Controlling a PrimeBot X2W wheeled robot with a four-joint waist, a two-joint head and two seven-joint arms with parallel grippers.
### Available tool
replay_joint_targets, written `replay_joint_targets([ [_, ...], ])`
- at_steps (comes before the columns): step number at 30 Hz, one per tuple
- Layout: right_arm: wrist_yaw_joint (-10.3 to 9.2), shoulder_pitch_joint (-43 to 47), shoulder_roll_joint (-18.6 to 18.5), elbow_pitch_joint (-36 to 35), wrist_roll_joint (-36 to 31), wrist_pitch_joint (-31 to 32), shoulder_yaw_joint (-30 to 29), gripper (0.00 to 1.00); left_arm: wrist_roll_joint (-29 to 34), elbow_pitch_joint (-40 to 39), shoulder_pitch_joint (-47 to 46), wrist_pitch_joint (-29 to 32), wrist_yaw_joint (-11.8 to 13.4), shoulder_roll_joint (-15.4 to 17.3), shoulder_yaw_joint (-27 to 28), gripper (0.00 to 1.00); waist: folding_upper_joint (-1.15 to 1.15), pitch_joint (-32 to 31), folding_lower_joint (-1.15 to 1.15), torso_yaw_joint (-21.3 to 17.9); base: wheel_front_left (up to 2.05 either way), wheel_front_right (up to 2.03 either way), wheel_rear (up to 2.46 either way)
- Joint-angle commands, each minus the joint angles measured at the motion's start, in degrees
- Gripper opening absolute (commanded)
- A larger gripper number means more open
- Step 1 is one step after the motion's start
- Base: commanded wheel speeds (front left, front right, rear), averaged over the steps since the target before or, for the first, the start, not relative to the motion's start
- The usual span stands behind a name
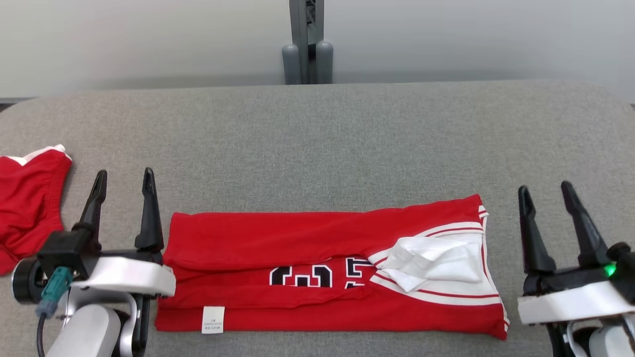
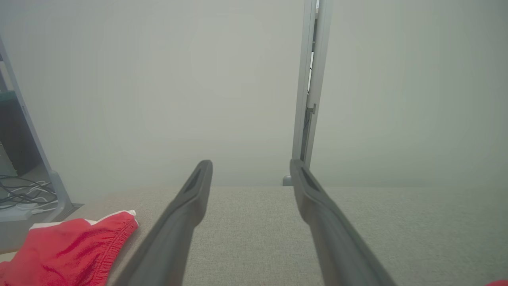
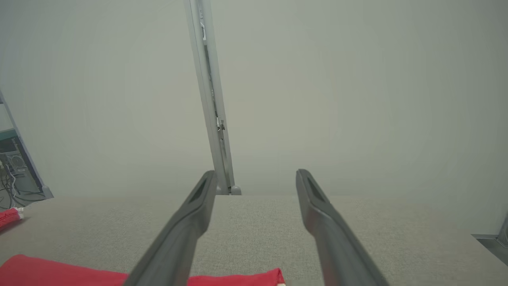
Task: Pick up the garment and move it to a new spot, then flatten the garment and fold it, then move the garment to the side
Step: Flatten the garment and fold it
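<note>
Now, folded garment (image 1: 297,233) between left fingers (image 1: 149,213), right fingers (image 1: 533,238)

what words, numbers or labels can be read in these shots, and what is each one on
Black numerals with white outlines, on the folded red jersey: half hidden by a fold, cannot be read for sure.
Print on the white label at the jersey's near edge: too small to read.
The other red garment at the left: no text seen.
</note>
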Motion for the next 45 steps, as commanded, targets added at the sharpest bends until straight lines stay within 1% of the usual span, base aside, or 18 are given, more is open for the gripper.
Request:
replay_joint_targets([
  [1, 0.12, 1.0, 0.1, 0.7, -0.5, 0.1, -0.2, 1.00, 0.7, -0.2, 0.8, -0.4, -0.6, -0.3, 1.0, 1.00, 0.00, -0.9, 0.00, -0.2, 0.00, 0.00, 0.00],
  [4, 0.12, 2.3, 0.8, 2.1, -1.1, 0.3, -0.4, 1.00, 2.2, -0.3, 3.7, -0.3, -1.3, -0.6, 1.8, 1.00, 0.00, -2.2, 0.00, -0.3, 0.00, 0.00, 0.00],
  [10, 0.12, 3.6, 1.3, 3.0, -1.4, 0.9, -1.0, 1.00, 3.4, -1.3, 7.7, -0.3, -1.5, -1.0, 2.6, 1.00, 0.00, -3.3, 0.00, -0.2, 0.00, 0.00, 0.00],
  [21, 0.12, 2.7, 1.9, 3.7, -1.3, 1.9, -1.3, 1.00, 3.8, -1.5, 6.8, -0.3, -1.6, -1.2, 2.2, 1.00, 0.00, -3.3, 0.00, 0.4, 0.00, 0.00, 0.00],
  [24, 0.12, 2.0, 1.8, 5.6, -1.2, 2.5, -2.1, 1.00, 3.9, -1.2, 6.5, -0.3, -1.7, -1.1, 2.1, 1.00, 0.00, -3.3, 0.00, 0.6, 0.00, 0.00, 0.00],
  [28, 0.12, 1.3, 0.3, 11.2, -0.5, 4.3, -2.1, 1.00, 4.1, -0.8, 6.1, 0.3, -1.2, -1.1, 1.8, 1.00, 0.00, -2.7, 0.00, 1.1, 0.00, 0.00, 0.00],
  [33, 0.12, -0.8, -0.5, 21.8, 0.2, 3.8, -1.6, 1.00, 3.9, -0.5, 4.9, 0.0, -2.0, -1.7, 1.4, 1.00, 0.00, -2.0, 0.00, 2.1, 0.00, 0.00, 0.00],
  [39, 0.12, -3.1, 0.6, 32.9, 2.8, 1.9, 1.5, 1.00, 4.1, 0.1, 3.9, -0.1, -2.8, -2.4, 1.1, 1.00, 0.00, -1.2, 0.00, 3.4, 0.00, 0.00, 0.00],
  [45, 0.12, -5.4, 1.4, 40.1, 6.0, 0.3, 4.7, 1.00, 4.3, 0.3, 3.5, -0.2, -2.8, -2.6, 1.3, 1.00, 0.00, -0.7, 0.00, 3.8, 0.00, 0.00, 0.00],
])
